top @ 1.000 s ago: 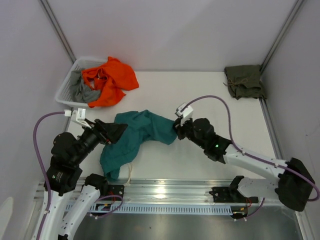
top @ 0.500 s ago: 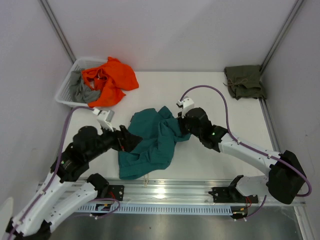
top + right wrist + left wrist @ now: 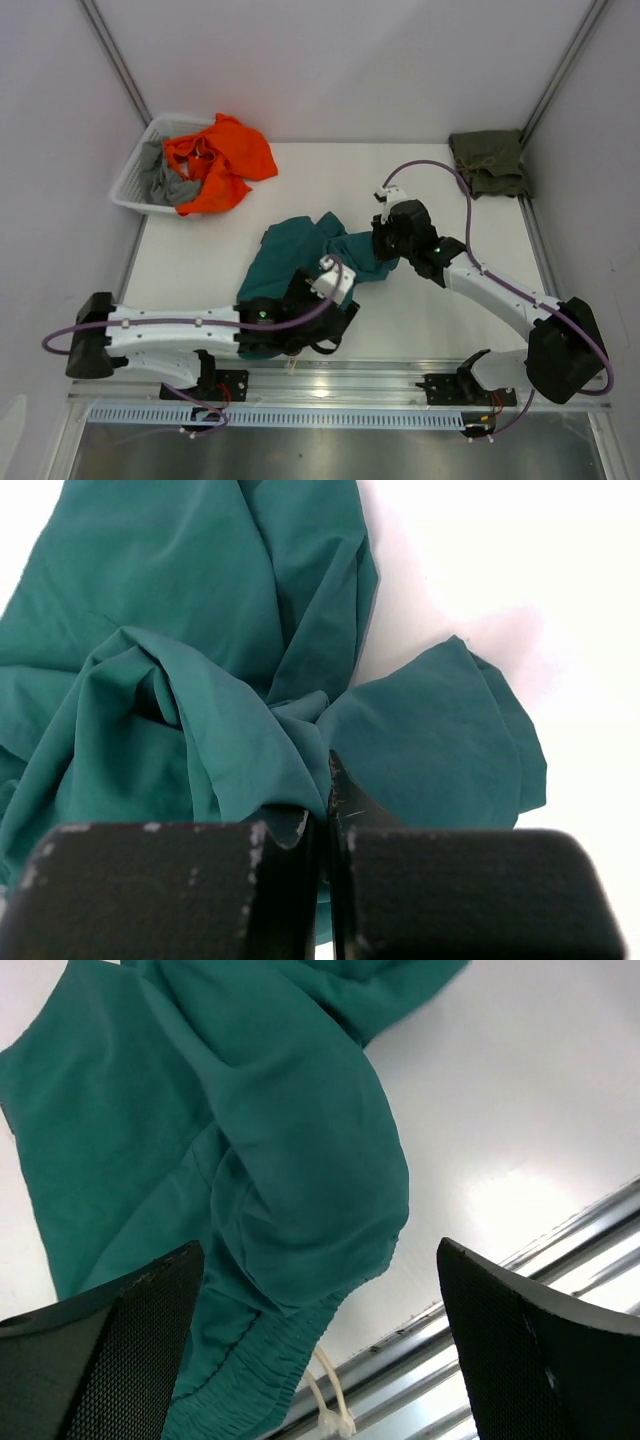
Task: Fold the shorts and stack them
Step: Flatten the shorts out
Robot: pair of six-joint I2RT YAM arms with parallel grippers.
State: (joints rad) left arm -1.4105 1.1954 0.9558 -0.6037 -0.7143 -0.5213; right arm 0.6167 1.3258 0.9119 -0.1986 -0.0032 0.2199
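The teal shorts (image 3: 300,262) lie crumpled in the middle of the table, their waistband toward the near edge. My right gripper (image 3: 386,250) is shut on a fold of the teal shorts (image 3: 200,680) at their right side, its jaws (image 3: 328,770) pinched together on the cloth. My left gripper (image 3: 338,305) hovers open over the waistband (image 3: 280,1380), with nothing between its fingers (image 3: 318,1260). The off-white cord (image 3: 335,1405) dangles over the metal edge. The olive shorts (image 3: 487,162) lie folded in the back right corner.
A white basket (image 3: 133,168) at the back left holds an orange garment (image 3: 222,160) and a grey one (image 3: 168,186). A metal rail (image 3: 400,378) runs along the table's near edge. The left arm lies stretched low along that edge.
My left arm has swung from the left side across to the shorts' near edge, and its gripper has opened wide. The right gripper has pulled the teal cloth to the right and back.
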